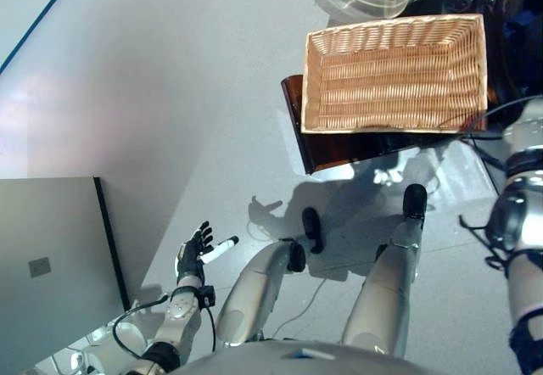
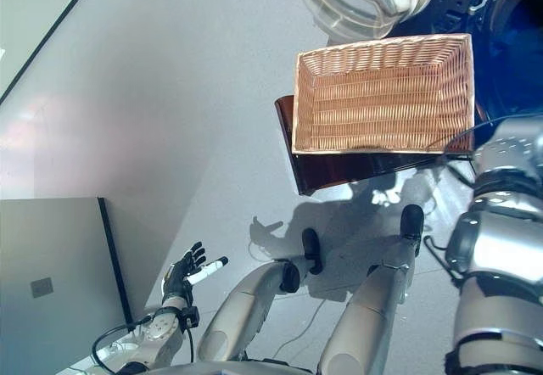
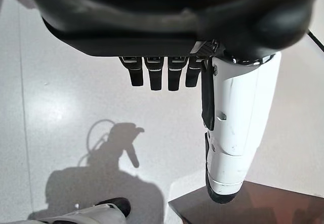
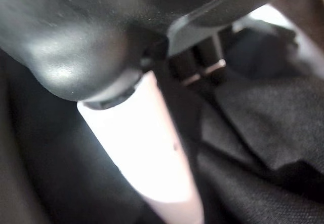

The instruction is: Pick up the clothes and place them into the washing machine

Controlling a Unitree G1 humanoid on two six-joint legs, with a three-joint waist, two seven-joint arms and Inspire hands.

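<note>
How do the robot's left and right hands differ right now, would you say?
The left hand hangs over the grey floor; the right hand is against dark cloth. The left hand shows in the head views; the right hand only in its wrist view. Both have white thumb covers.

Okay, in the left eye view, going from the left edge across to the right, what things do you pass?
Grey panel → left hand, open over the floor → brown stand under the basket → wicker basket, empty → dark washing machine opening at the right edge.
</note>
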